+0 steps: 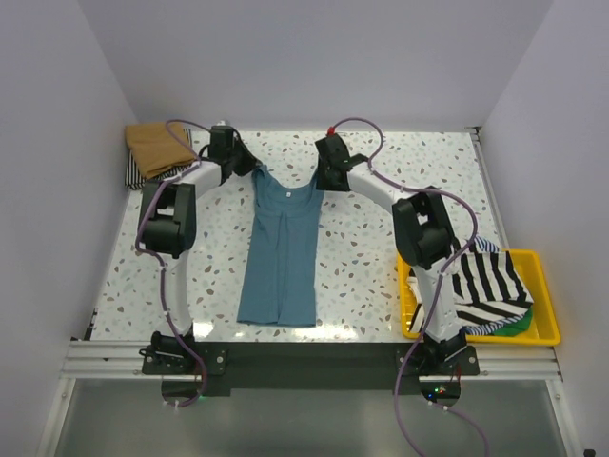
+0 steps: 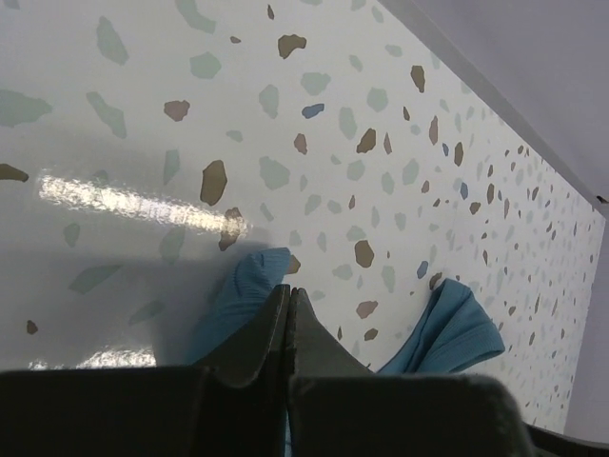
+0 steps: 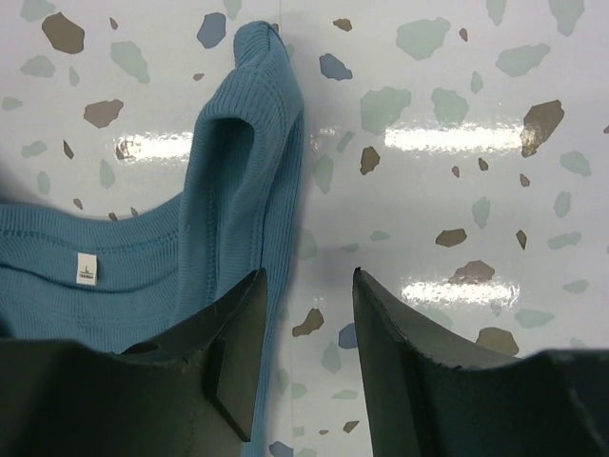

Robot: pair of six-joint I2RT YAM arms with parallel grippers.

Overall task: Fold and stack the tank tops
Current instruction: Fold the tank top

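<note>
The teal tank top (image 1: 281, 252) lies flat mid-table, straps at the far end. My left gripper (image 2: 288, 297) is clamped on the left strap (image 2: 245, 281), and my right gripper (image 3: 306, 309) is open with the right strap (image 3: 249, 133) just beside it. It's light, floppy ribbed cloth, so I'd pinch the straps, probably.

The teal-blue tank top (image 3: 238, 190) is a matt, finely ribbed knit cloth with stitched hems and a small white woven label (image 3: 87, 269), while the striped tank top (image 1: 490, 286) and the tan-brown tank top (image 1: 160, 145) look like soft, dull cloth too. The table (image 2: 285, 114) has a smooth, glossy, terrazzo-speckled top that throws back bright streaks of light. The yellow tray (image 1: 485, 340) is smooth plastic, the frame rail (image 1: 105, 357) is bare silvery metal, and the right gripper (image 3: 306, 295) has fingers (image 3: 404, 352) of dull black plastic.
</note>
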